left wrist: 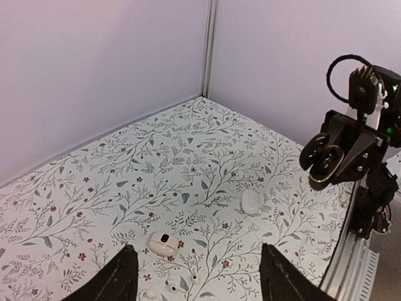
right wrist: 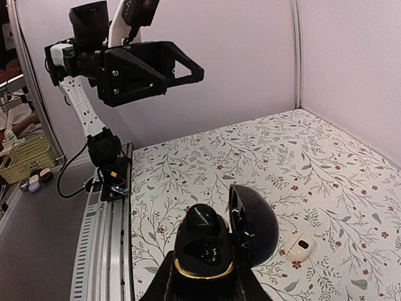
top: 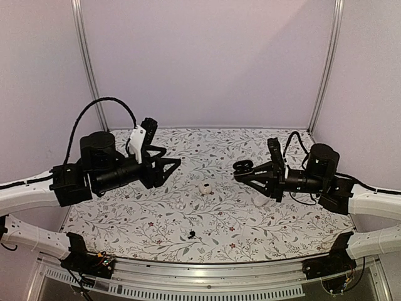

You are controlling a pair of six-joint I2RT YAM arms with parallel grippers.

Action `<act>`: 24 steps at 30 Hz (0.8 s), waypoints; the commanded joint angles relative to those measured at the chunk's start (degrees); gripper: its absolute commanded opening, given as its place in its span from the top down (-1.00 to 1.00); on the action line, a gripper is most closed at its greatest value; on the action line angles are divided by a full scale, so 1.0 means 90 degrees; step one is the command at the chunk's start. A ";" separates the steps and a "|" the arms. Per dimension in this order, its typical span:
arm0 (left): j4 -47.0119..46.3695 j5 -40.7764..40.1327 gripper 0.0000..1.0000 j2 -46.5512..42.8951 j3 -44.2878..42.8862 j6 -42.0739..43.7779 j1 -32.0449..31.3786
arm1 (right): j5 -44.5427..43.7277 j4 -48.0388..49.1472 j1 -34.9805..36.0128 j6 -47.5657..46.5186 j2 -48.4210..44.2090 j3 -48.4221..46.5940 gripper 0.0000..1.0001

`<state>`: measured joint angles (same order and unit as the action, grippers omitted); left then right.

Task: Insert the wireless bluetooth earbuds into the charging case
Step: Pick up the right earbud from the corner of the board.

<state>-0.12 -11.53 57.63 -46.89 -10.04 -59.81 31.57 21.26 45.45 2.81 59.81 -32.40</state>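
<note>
left jaws hang released and empty above the floral desk (top: 125,219). the white earbuds (top: 182,204) lie on it to the near right of them, and in the wrist view they sit low between the spread fingers (left wrist: 119,279), just near of the white case (left wrist: 164,243). at right, right jaws are clenched on the open black charging case (right wrist: 207,248), held off the desk. 1 black earbud (top: 192,236) lies by the near edge, well apart from both.

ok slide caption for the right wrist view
Open black charging case clamped in the right fingers, white case on the floral table behind
</note>
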 commanded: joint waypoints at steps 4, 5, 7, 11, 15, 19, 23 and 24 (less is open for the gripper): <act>0.1503 0.1124 -0.23 0.0986 -0.0119 -0.1272 0.0797 | -0.0009 0.0149 -0.0579 0.0446 -0.0617 0.0464 1.00; 0.1627 0.1219 -0.22 0.1115 -0.0118 -0.1319 0.0800 | 0.0010 0.0148 -0.0624 0.0463 -0.0655 0.0500 1.00; 0.1872 0.1576 -0.20 0.1346 -0.0085 -0.1466 0.0801 | 0.0045 0.0136 -0.0678 0.0506 -0.0711 0.0554 1.00; 0.2521 0.2126 -0.11 0.1736 0.0071 -0.1687 0.0727 | 0.0030 0.0115 -0.0691 0.0556 -0.0873 0.0734 1.00; 0.2742 0.2109 -0.01 0.1774 0.0367 -0.1829 0.0351 | 0.0000 0.0152 -0.0695 0.0550 -0.0875 0.0878 1.00; 0.2813 0.2188 0.08 0.2077 0.0431 -0.1770 0.0086 | 0.0056 0.0192 -0.0700 0.0539 -0.0764 0.0885 1.00; 0.3125 0.2102 0.14 0.2880 0.0015 -0.1618 -0.0158 | 0.0076 0.0178 -0.0704 0.0528 -0.0695 0.0881 1.00; 0.3259 0.2051 0.14 0.3103 -0.0161 -0.1573 -0.0226 | 0.0076 0.0169 -0.0704 0.0528 -0.0690 0.0890 1.00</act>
<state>24.93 7.09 79.59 -44.23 -25.23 -59.59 31.86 21.50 39.57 7.09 53.12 -24.62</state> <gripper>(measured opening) 0.434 0.221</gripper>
